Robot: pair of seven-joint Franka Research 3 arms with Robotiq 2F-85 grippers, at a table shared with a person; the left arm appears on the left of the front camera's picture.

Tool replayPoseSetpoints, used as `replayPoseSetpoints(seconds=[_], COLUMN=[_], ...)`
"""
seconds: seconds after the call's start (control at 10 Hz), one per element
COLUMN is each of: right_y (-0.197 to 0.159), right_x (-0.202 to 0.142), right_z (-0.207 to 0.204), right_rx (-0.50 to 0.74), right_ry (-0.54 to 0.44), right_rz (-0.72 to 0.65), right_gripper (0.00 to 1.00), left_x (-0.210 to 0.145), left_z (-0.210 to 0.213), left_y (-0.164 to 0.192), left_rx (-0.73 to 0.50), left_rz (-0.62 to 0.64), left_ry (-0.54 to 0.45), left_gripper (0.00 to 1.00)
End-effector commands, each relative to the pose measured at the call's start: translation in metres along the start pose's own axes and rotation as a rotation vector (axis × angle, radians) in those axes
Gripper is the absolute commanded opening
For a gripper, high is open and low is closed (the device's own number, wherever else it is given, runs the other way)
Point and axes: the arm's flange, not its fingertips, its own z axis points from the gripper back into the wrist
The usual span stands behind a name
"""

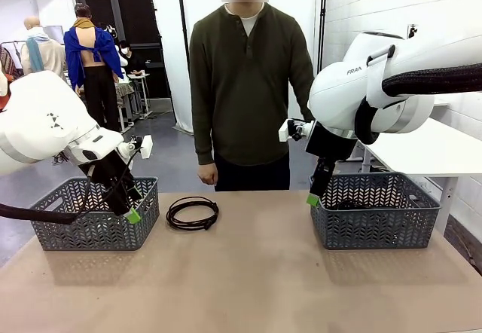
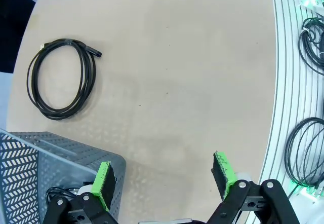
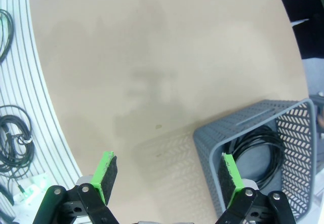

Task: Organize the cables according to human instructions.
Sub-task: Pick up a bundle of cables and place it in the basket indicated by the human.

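Two baskets, front view: the left basket (image 1: pixel 96 214) and the right basket (image 1: pixel 375 211) are grey and sit on the tan table (image 1: pixel 248 280).
Left gripper, front view: the left gripper (image 1: pixel 129 211) hangs at the near right corner of the left basket. I cannot tell from here how far apart its jaws are.
Right gripper, front view: the right gripper (image 1: pixel 312 197) hangs at the near left corner of the right basket. I cannot tell its jaws from here either.
Cable, front view: one black coiled cable (image 1: pixel 193 213) lies flat on the table between the two grippers, closer to the left one.
Person, front view: a person (image 1: pixel 248 92) in a dark green top stands at the far side.
Left jaws, left wrist view: the jaws are spread wide and hold nothing. The cable (image 2: pixel 62 78) lies well ahead of them, off to the left-hand finger's side. The basket corner (image 2: pixel 55 153) is just by that finger.
Right jaws, right wrist view: the jaws are spread wide and hold nothing. A second cable (image 3: pixel 260 150) lies inside the basket (image 3: pixel 212 148), just past the right-hand finger.
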Motion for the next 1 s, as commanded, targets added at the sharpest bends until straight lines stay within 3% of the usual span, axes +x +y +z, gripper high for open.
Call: replayPoseSetpoints(seconds=[0.0,0.9], right_y=[0.0000,0.0000], right_x=[-0.0007,-0.0007], right_z=[-0.0015,-0.0015], right_rx=[0.001,0.001], right_ry=[0.000,0.000], right_rz=[-0.002,-0.002], right_gripper=[1.00,1.00], left_x=[0.0006,0.0006], left_z=[0.0005,0.0005], left_y=[0.0004,0.0004], left_rx=[0.001,0.001], left_rz=[0.001,0.001], left_ry=[-0.001,-0.001], left_gripper=[1.00,1.00])
